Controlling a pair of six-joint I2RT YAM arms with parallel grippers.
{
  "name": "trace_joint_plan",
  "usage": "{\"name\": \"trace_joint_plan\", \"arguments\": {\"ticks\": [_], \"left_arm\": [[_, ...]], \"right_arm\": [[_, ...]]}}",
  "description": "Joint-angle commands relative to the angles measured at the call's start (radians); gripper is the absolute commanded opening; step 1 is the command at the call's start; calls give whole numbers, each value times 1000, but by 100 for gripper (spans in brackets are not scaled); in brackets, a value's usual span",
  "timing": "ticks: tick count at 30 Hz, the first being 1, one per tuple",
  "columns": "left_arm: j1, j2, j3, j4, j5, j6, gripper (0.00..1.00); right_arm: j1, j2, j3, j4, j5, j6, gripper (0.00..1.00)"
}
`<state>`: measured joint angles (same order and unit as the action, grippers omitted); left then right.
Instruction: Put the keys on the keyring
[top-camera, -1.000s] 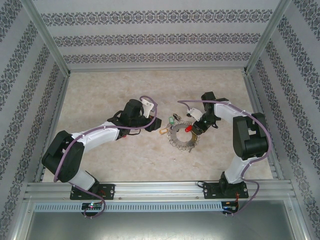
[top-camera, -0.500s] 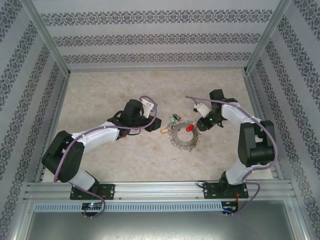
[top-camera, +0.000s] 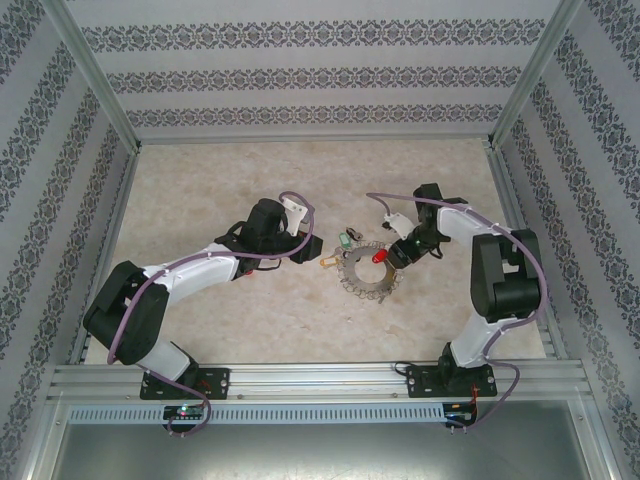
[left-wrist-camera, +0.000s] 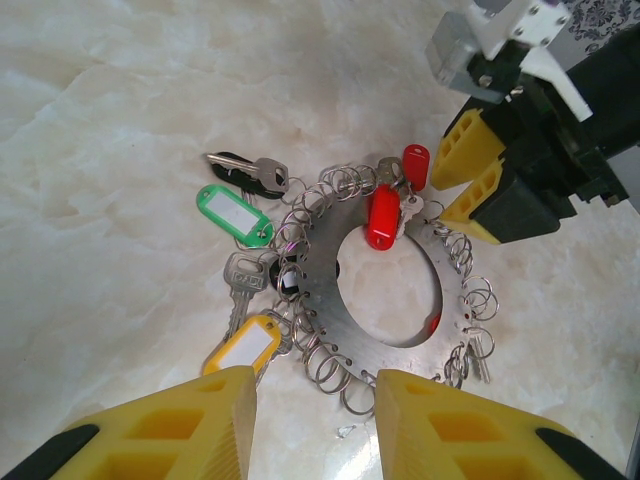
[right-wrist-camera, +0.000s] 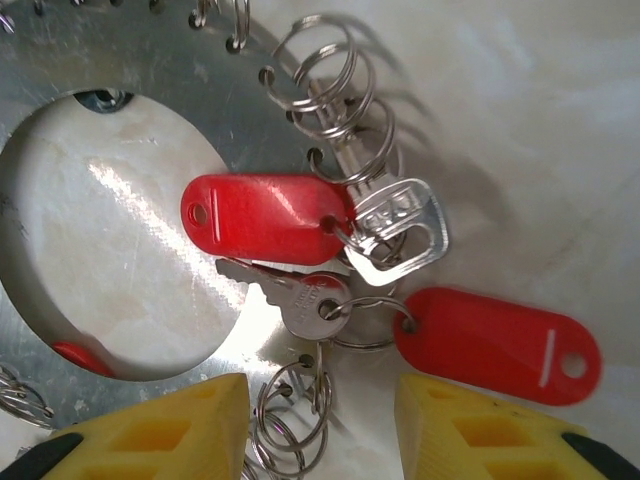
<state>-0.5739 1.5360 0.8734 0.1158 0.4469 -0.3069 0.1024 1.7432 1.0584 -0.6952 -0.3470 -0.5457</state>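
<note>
The keyring (top-camera: 365, 275) lies flat on the table between both arms, a grey metal disc (left-wrist-camera: 335, 285) rimmed with small split rings. Keys hang round it: a green tag (left-wrist-camera: 233, 213), a yellow tag (left-wrist-camera: 243, 347), a dark key (left-wrist-camera: 240, 165) and red tags (left-wrist-camera: 382, 215). My right gripper (top-camera: 393, 255) hovers at the ring's right edge. It (right-wrist-camera: 320, 420) is open over a silver key (right-wrist-camera: 300, 297) joined to a red tag (right-wrist-camera: 495, 345); another red tag (right-wrist-camera: 265, 218) lies on the disc (right-wrist-camera: 130, 60). My left gripper (left-wrist-camera: 315, 420) is open, just left of the ring, holding nothing.
The marble tabletop (top-camera: 220, 190) has free room behind and to the left of the ring. Patterned walls (top-camera: 320, 75) and metal posts enclose it on three sides. An aluminium rail (top-camera: 320, 380) runs along the near edge by the arm bases.
My right gripper drew back to the right, then returned to the ring's right edge with its jaws wider. The left arm and the keyring have not moved.
</note>
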Motion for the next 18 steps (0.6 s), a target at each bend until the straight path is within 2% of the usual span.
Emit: {"name": "trace_joint_plan", "arguments": {"ticks": [1, 3, 7, 11, 18], "left_arm": [[9, -21, -19, 9, -2, -10, 37], [8, -23, -23, 12, -2, -11, 37], [9, -26, -25, 10, -2, -9, 37], [9, -31, -23, 8, -2, -9, 37], [9, -53, -23, 16, -6, -4, 37]], "right_arm": [[11, 24, 19, -31, -25, -3, 41], [12, 30, 21, -30, -24, -3, 36], [14, 23, 20, -24, -25, -17, 17], [16, -14, 3, -15, -58, -69, 6], [49, -121, -49, 9, -134, -184, 1]]}}
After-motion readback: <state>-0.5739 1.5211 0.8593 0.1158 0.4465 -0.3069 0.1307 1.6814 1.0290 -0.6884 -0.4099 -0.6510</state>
